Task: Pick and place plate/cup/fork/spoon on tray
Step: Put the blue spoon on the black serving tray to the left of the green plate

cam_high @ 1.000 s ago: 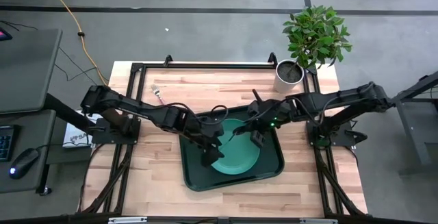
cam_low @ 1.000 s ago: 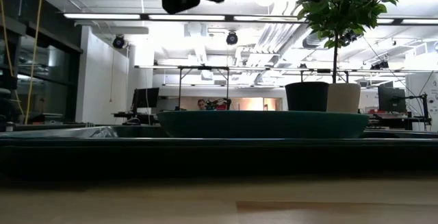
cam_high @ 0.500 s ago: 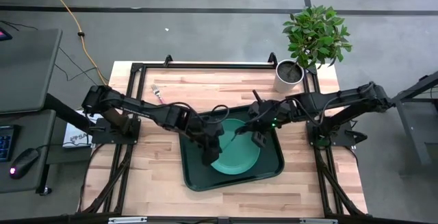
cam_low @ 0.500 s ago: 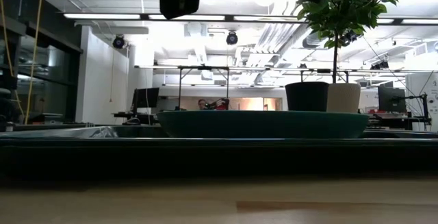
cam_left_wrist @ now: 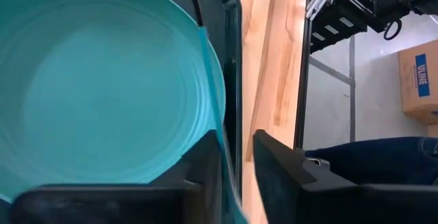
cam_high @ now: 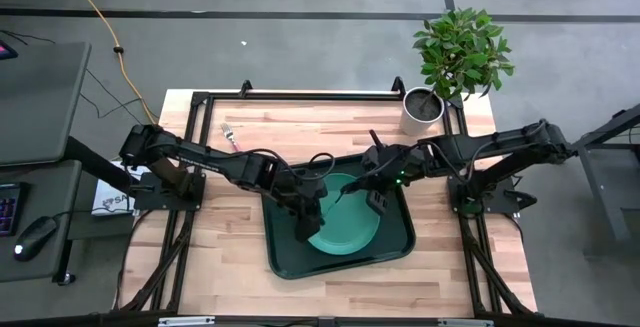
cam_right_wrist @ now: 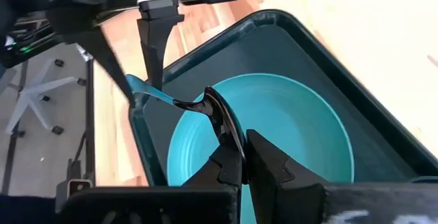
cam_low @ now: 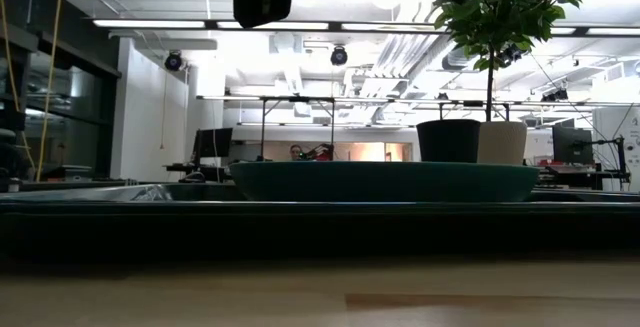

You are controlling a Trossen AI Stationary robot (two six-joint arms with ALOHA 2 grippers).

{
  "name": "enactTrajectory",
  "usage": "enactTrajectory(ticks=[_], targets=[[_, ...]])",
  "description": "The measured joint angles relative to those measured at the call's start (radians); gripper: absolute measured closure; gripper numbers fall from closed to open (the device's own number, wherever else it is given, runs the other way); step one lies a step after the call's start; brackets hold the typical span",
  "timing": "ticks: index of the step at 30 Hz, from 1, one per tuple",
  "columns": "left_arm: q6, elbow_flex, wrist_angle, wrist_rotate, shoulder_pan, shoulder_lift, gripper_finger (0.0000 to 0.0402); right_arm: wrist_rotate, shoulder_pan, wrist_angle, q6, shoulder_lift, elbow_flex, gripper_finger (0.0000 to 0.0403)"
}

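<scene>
The teal plate (cam_high: 345, 222) lies in the dark green tray (cam_high: 400, 247). Above it hangs the spoon (cam_right_wrist: 198, 104), held by my shut right gripper (cam_right_wrist: 239, 142), which is also seen in the high view (cam_high: 372, 192). My left gripper (cam_left_wrist: 237, 142) stands open over the tray's left part (cam_high: 303, 212). The spoon's light-blue handle (cam_left_wrist: 213, 94) runs between its fingers. The pink-handled fork (cam_high: 232, 139) lies flat on the table, far left. The dark cup (cam_low: 448, 139) shows behind the plate; its foot is hidden. My right gripper pinches the spoon's bowl end (cam_right_wrist: 220, 118) between its two fingers, coming from the table's right and slanting down. The spoon is lifted clear over the plate, its handle (cam_right_wrist: 154, 95) pointing toward the left gripper. My left gripper has the handle's free end between its fingers, lying along one finger (cam_left_wrist: 205, 169); a gap shows to the other finger (cam_left_wrist: 274, 162).
A white pot (cam_high: 422, 107) with a green plant stands at the table's far right corner. Bare wood lies left of and in front of the tray. A sticker sheet (cam_high: 112, 202) sits at the left edge.
In the low view the spoon's light-blue handle has come into sight at the top, beside my left gripper, which has shifted slightly. The plate, tray and fork have stayed where they were.
</scene>
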Motion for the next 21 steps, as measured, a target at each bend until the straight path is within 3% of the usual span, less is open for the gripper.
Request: enactTrajectory(ticks=[7, 10, 13, 21], targets=[[0.004, 0.0, -0.004, -0.001, 0.003, 0.0, 0.0267, 0.006, 0.0, 0.04, 0.002, 0.0, 0.0, 0.0403], [0.004, 0.0, -0.007, 0.0, 0.006, 0.0, 0.0301, 0.006, 0.0, 0.057, 0.0, 0.0, 0.0, 0.0403], [0.023, 0.0, -0.038, 0.0, 0.006, 0.0, 0.0379, 0.012, 0.0, 0.05, -0.004, 0.0, 0.0, 0.0403], [0.054, 0.0, -0.091, 0.003, 0.013, -0.003, 0.04, -0.019, -0.001, 0.048, -0.015, 0.001, 0.0, 0.0394]])
